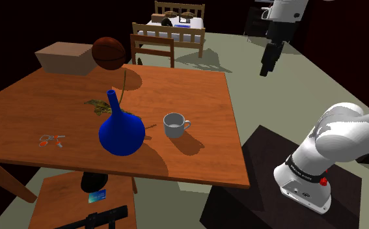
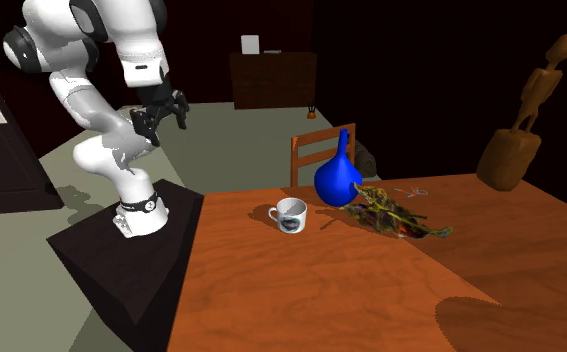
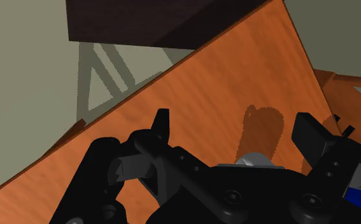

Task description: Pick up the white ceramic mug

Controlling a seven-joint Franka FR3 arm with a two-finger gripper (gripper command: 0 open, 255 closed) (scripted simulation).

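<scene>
**Hazards, shoulder view, left to right**

- The blue vase (image 1: 121, 132) stands just beside the mug (image 1: 174, 124), on the mug's left. A descent that drifts that way would strike the vase's round belly. Its narrow neck suggests it would tip easily.
- The mug stands upright on the wooden table (image 1: 196, 91), toward the side nearest the stand (image 1: 267, 162). Its handle points right. A finger that lands on the handle, not on the wall, would turn the mug instead of clamping it.
- A sideways push would slide the mug across the smooth top toward the vase or the table edge.
- The gripper (image 1: 265, 70) hangs high, well apart from the mug and beyond the table's right edge. Its jaws stand apart with nothing between them. The approach is long, so an early aiming error would grow along the way.
- In the wrist view a grey shape just past the hand's body is possibly the mug's rim; this cannot be confirmed. Alignment should not rest on it.

**Surroundings, same order**

- A small scissors-like object (image 1: 49, 139) lies near the table's left.
- A cardboard box (image 1: 62, 58) and a dark ball (image 1: 109, 53) sit at the far edge.
- A tangle of twigs (image 1: 98, 106) lies behind the vase.
- A chair (image 1: 152, 49) and a bed (image 1: 174, 27) stand beyond the table.

None of these lies between the gripper and the mug. Only the vase crowds the grasp.
</scene>
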